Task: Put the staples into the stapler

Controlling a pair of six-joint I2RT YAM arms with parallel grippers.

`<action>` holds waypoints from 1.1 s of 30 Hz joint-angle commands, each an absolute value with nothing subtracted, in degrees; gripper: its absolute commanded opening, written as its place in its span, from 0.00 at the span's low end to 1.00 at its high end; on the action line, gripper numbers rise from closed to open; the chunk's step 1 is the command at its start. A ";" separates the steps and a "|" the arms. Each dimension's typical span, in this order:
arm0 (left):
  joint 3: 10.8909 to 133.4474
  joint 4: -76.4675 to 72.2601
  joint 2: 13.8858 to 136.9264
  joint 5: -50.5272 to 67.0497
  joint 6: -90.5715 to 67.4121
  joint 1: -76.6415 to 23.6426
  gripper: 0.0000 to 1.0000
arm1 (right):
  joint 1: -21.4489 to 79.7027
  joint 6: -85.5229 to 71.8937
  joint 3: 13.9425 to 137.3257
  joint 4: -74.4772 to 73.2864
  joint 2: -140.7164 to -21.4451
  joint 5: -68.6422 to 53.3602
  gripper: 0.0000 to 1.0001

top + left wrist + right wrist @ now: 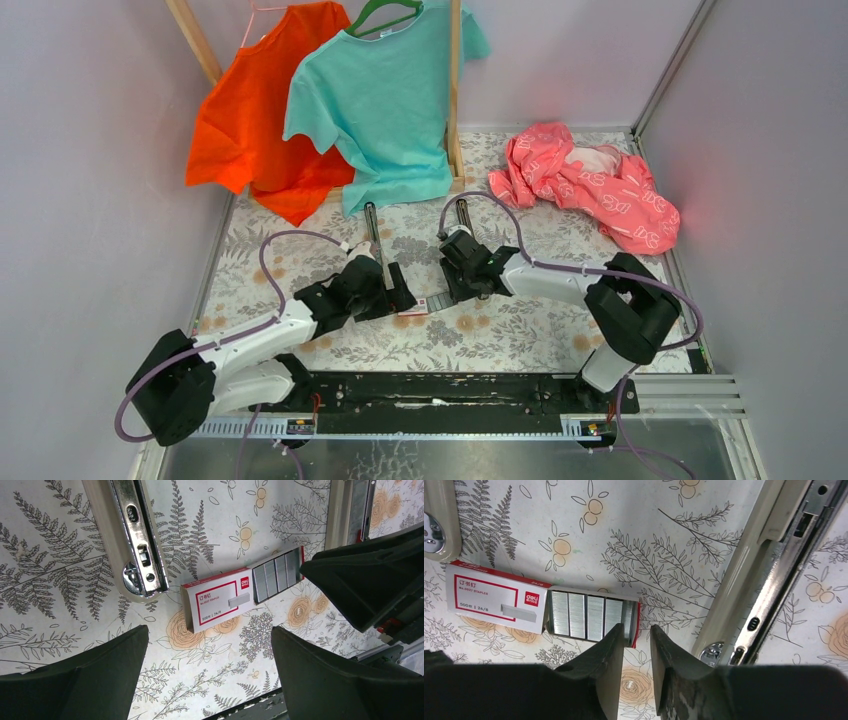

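R pincer (636, 630) narrow, tips astride the end strip, no grip evident | L pincer (208, 628) wide, empty (holding nothing down) | staples (584, 617) in slid-out tray on table (664, 540), beside open stapler (769, 580) | risk: jaws catch tray wall, drag the light tray or snap a strip | sleeve (494, 602) print: "deli", "24/8", "STAPLES"

In the top view the staples (426, 305) are mostly visible between the two arms. In the right wrist view the tray's end is covered by a finger (606, 650) of the right gripper (636, 630); whether a strip is touched cannot be told. The stapler (769, 565) is cut off by the upper edge.
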State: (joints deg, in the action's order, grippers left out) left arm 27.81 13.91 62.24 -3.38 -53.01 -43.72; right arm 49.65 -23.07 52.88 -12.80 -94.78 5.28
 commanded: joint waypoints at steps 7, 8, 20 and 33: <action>27.54 10.79 62.86 -2.81 -53.46 -44.15 0.99 | 51.17 -22.27 56.31 -15.76 -91.48 6.32 0.30; 27.56 10.75 62.89 -2.81 -53.52 -44.14 0.99 | 51.26 -22.31 56.59 -15.86 -92.02 6.28 0.28; 27.22 9.28 64.15 -1.99 -53.85 -44.68 0.96 | 51.62 -22.54 59.50 -15.43 -97.09 3.98 0.25; 27.04 8.31 65.18 -1.85 -54.31 -45.57 0.95 | 51.64 -23.21 59.83 -16.02 -99.83 3.56 0.33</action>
State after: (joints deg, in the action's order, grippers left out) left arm 27.79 11.88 64.73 -2.37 -53.74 -45.01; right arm 51.09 -22.94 58.06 -15.55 -98.96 4.84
